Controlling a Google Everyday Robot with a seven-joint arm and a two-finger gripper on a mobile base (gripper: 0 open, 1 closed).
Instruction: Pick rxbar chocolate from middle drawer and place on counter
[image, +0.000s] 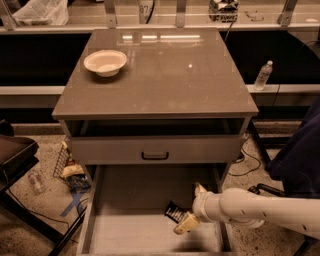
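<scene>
The rxbar chocolate (174, 211), a small flat black bar with white lettering, lies on the floor of the pulled-out middle drawer (127, 202), right of its centre. My gripper (187, 223) reaches in from the right on a white arm and sits low in the drawer, just right of and touching or nearly touching the bar's near end. The counter (165, 80) is the glossy grey-brown cabinet top above.
A white bowl (105, 62) stands at the counter's back left. A closed grey drawer front with a black handle (155, 155) overhangs the open drawer. A yellow-and-dark snack bag (71, 171) lies on the floor at left. A water bottle (263, 75) stands at right.
</scene>
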